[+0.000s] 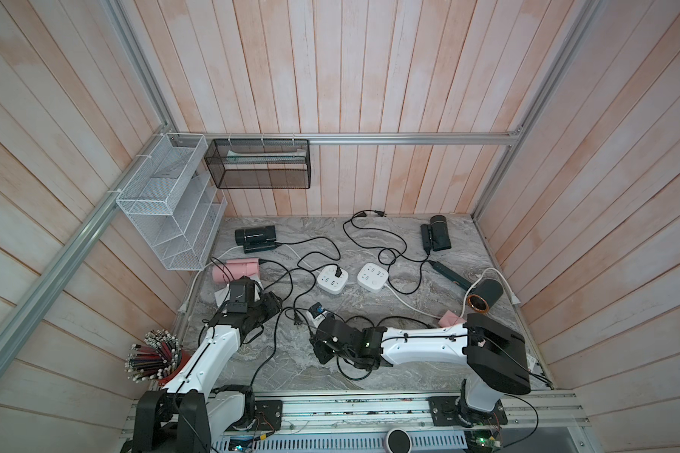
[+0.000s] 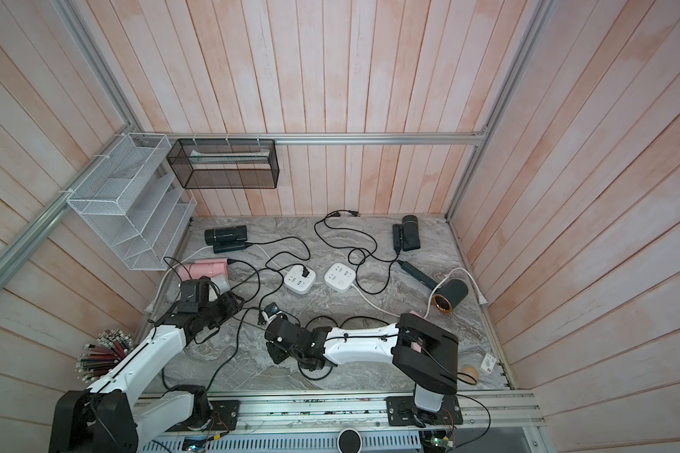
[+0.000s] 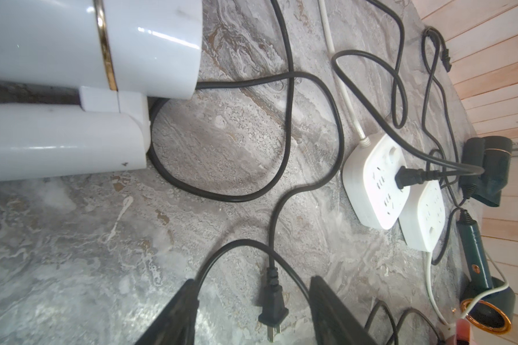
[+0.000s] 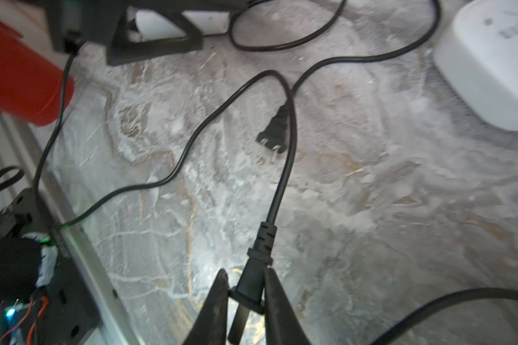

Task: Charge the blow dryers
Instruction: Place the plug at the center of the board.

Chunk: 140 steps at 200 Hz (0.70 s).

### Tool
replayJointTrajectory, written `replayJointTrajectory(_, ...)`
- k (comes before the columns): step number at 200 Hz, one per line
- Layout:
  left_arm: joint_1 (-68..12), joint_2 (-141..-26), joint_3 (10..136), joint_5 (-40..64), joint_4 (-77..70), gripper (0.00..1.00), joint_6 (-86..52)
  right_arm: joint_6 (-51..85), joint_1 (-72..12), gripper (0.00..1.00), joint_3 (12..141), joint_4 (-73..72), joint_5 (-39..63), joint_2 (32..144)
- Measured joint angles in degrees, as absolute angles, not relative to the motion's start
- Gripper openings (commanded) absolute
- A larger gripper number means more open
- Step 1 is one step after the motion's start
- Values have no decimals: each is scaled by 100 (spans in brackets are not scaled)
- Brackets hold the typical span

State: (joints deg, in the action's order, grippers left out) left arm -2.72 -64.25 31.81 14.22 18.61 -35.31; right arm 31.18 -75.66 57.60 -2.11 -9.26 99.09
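We see five blow dryers lying on the marble table (image 1: 311, 229). A dark dryer (image 1: 254, 238) lies folded at the far left, and a pink dryer (image 1: 236, 270) lies just nearer us. A light grey dryer (image 3: 87, 59) lies beside the pink one, close under the left arm. A second dark dryer (image 1: 436, 234) lies at the far right. Nearer on that side, a third dark dryer (image 1: 485, 295) with a copper ring at its mouth has its handle unfolded. A pink shape (image 1: 450, 318) by the right arm's elbow is too hidden for us to name.

Black cords (image 1: 322, 251) loop across the table between the dryers. In the middle a white power strip (image 1: 332, 279) has one black plug (image 1: 337, 271) in it, and a second strip (image 1: 373, 277) lies just beside it.

The right gripper (image 4: 245, 277) is pinching the held plug (image 4: 262, 242), whose cord runs away over the marble. The left gripper (image 3: 253, 282) is spread. In its wrist view a loose plug (image 3: 272, 304) shows in the gap, lying on the table with neither finger touching it.

A white wire rack (image 1: 165, 204) and a black mesh basket (image 1: 258, 164) hang on the walls, and a red cup of pencils (image 1: 162, 357) stands at the near left.
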Motion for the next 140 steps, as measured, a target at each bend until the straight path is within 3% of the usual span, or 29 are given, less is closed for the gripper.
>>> replayJointTrajectory(85, -489, -7966, 3736, 1900, 1704, 49, -3225, 3140, -7749, 22, 5231, -718, -344, 9913)
replayJointTrajectory(113, -821, -8396, 4115, 1804, 1697, 48, -3162, 3173, -7754, 25, 5122, -840, -329, 9913)
replayJointTrajectory(140, -954, -8604, 4303, 1638, 1684, 43, -3118, 3194, -7754, 35, 5017, -902, -329, 9918)
